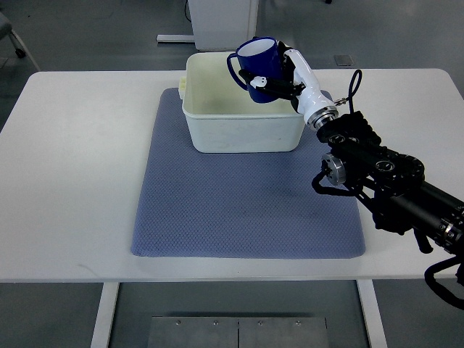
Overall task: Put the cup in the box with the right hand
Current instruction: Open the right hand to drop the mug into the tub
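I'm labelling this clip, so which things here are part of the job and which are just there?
Part of the job:
- blue cup, tilted, held over the box
- white box
- right hand, gripping the cup

Just there:
- blue-grey mat under the box
- white table
- white cabinet base beyond the table

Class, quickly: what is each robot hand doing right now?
Right hand: shut on the cup, above the box.
Left hand: not in view.
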`<state>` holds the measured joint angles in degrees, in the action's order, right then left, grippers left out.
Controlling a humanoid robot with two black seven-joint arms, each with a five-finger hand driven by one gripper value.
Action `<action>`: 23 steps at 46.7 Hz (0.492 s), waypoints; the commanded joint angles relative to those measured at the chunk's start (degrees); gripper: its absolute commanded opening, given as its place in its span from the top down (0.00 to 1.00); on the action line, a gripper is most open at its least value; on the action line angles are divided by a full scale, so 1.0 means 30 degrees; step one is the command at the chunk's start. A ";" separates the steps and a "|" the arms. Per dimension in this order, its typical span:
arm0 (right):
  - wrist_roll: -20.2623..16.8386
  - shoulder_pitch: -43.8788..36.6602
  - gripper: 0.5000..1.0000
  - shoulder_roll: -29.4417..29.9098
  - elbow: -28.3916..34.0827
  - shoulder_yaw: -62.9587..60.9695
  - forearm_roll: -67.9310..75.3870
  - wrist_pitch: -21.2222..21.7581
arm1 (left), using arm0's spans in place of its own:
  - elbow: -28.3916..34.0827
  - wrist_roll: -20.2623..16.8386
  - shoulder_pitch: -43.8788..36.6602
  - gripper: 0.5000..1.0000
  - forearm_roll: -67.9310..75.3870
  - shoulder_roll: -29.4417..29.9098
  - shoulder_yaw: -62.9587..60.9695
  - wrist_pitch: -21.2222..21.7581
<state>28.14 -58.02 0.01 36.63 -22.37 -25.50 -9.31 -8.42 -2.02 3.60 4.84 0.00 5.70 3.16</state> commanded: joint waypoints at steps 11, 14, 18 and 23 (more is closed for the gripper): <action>0.0083 -0.0113 0.01 -0.0002 0.0182 -0.0015 0.0033 -0.0001 | -0.0007 -0.0001 0.0000 0.00 -0.0002 0.0000 0.0005 0.0000; 0.0083 -0.0113 0.01 -0.0002 0.0153 -0.0015 0.0033 -0.0001 | -0.0007 -0.0001 0.0000 0.00 -0.0002 0.0000 0.0005 0.0000; 0.0083 -0.0142 0.01 -0.0002 0.0182 -0.0015 0.0033 -0.0001 | -0.0007 -0.0001 0.0000 0.00 -0.0002 0.0000 -0.0053 0.0000; 0.0083 -0.0200 0.01 -0.0002 0.0241 -0.0015 0.0033 -0.0001 | -0.0007 -0.0001 0.0000 0.00 -0.0002 0.0000 0.0005 0.0000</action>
<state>28.40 -58.53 0.00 37.23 -22.43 -25.40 -9.31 -8.44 -2.02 3.60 4.84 0.00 5.66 3.16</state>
